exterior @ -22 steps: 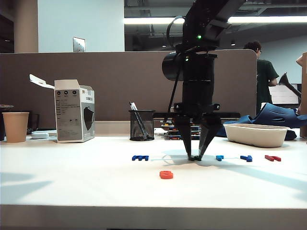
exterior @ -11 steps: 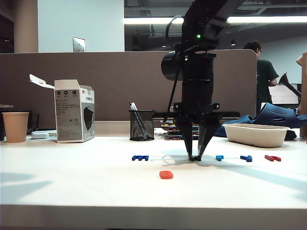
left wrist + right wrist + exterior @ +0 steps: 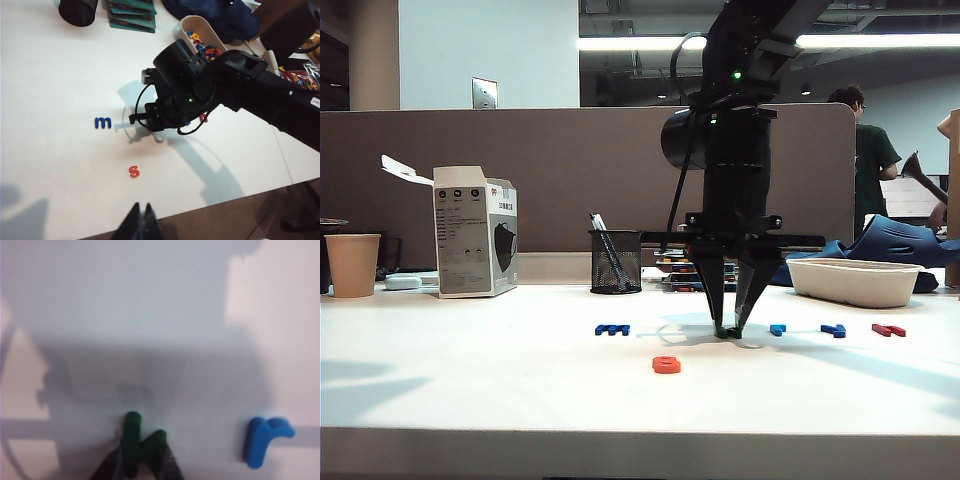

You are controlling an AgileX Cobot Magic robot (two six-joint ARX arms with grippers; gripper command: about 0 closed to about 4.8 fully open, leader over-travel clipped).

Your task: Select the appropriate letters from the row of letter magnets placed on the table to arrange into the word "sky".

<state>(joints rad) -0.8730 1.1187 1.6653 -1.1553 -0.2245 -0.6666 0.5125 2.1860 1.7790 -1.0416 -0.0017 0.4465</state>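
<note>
Closing since a second ago, our right gripper (image 3: 729,329) at frame centre now pinches the green k (image 3: 141,444) on the table (image 3: 470,390); a slide across it follows. Our left gripper (image 3: 141,223) hangs shut, empty, well away from the orange s (image 3: 134,171).

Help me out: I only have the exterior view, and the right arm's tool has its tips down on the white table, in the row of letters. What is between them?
Observer: In the right wrist view, the right tool is pinched on the dark green angular plastic letter magnet, a "k".
Operator: And the left tool? It is not in my view.
Observer: The left wrist view shows the left tool shut and empty, above the near edge of the table, short of the orange-red rounded plastic letter.
Operator: What is in the white oval tray?
Observer: A heap of spare coloured plastic letters lies in it.
</note>
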